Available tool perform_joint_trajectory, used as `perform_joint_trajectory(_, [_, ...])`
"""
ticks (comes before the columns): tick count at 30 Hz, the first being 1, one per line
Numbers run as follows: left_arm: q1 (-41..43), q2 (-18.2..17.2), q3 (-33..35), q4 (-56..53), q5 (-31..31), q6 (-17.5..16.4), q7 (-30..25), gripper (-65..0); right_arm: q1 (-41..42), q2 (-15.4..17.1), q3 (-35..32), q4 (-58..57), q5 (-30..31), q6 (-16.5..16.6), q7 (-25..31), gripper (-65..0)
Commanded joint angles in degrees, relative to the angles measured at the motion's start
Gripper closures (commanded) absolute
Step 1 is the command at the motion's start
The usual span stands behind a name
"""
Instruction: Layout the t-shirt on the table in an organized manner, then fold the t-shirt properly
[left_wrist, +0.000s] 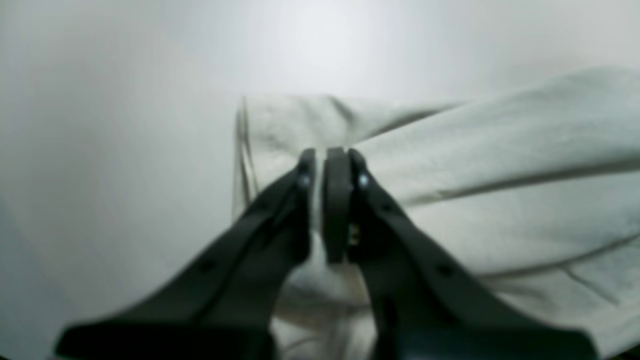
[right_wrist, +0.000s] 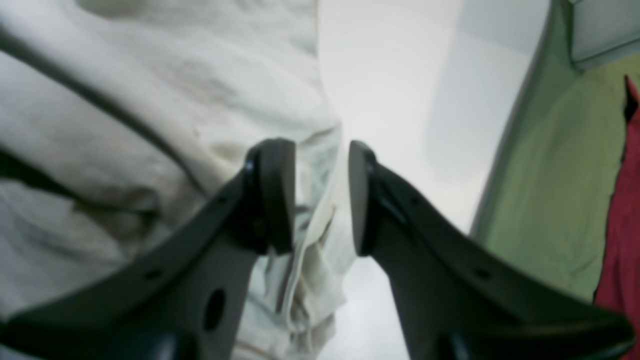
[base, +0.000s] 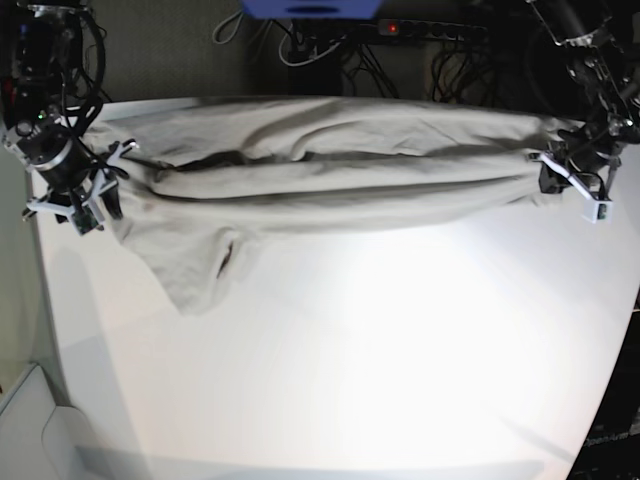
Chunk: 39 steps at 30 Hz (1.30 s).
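The grey-beige t-shirt (base: 340, 170) lies stretched in a long, bunched band across the far part of the white table (base: 350, 350), with one sleeve (base: 200, 270) drooping toward the front. At the shirt's right end my left gripper (base: 545, 172) is shut on the cloth. The left wrist view shows its jaws (left_wrist: 320, 160) pressed together on a fold of the t-shirt (left_wrist: 500, 175). At the left end my right gripper (base: 105, 190) stands open. In the right wrist view its fingers (right_wrist: 320, 150) straddle the hem of the t-shirt (right_wrist: 125, 100) without pinching it.
Cables and a power strip (base: 430, 30) run behind the table's far edge, beside a blue object (base: 310, 8). The table edge (right_wrist: 500, 165) passes close to my right gripper, with green floor (right_wrist: 550, 190) and something red (right_wrist: 625, 225) beyond it.
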Motion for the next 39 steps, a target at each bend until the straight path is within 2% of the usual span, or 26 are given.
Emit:
perform_joint_trajectory(1, [0.1,-0.99,-0.32,1.73,-1.07,-0.42,-0.84,-3.2,0.44,0.95,0.42,0.92,0.5,0.58,1.06,-19.8])
perform_joint_trajectory(8, [1.94,0.5,-0.24,7.0,-0.63,-0.51,-1.02,-3.0,0.44,0.07,0.42,0.84,0.5,0.58,1.06,-19.8])
perform_joint_trajectory(19, [7.39,3.93,1.08,22.04,-0.54,-0.6,-1.45,-3.0,0.44,-0.99,0.42,0.84,0.5,0.58,1.06,-19.8])
perform_joint_trajectory(25, [12.67,2.61,5.92,28.02,-0.1,-0.6,-1.45,-3.0,1.93,-1.16,0.42,0.92,0.5,0.58,-2.19,-19.8])
perform_joint_trajectory(29, [14.6,0.94,11.98,28.89,5.7,-0.6,-1.45,-3.0,3.07,-1.16,0.42,1.1,0.5,0.58,-5.09,-19.8])
perform_joint_trajectory(34, [15.04,0.85,18.93,28.81,15.72,-0.6,-1.54,-3.3,3.34,-1.25,0.42,1.1,0.5,0.58,-5.36,-19.8])
perform_joint_trajectory(37, [15.83,0.77,23.32,28.81,19.85,-0.69,-1.54,-3.4,3.34,-1.25,-0.81,1.1,0.5,0.58,-5.36,-19.8])
perform_joint_trajectory(39, [16.27,-0.55,26.31,29.16,22.14,-1.52,-1.54,-3.5,3.25,-1.16,-1.34,1.1,0.5,0.58,-5.36,-19.8])
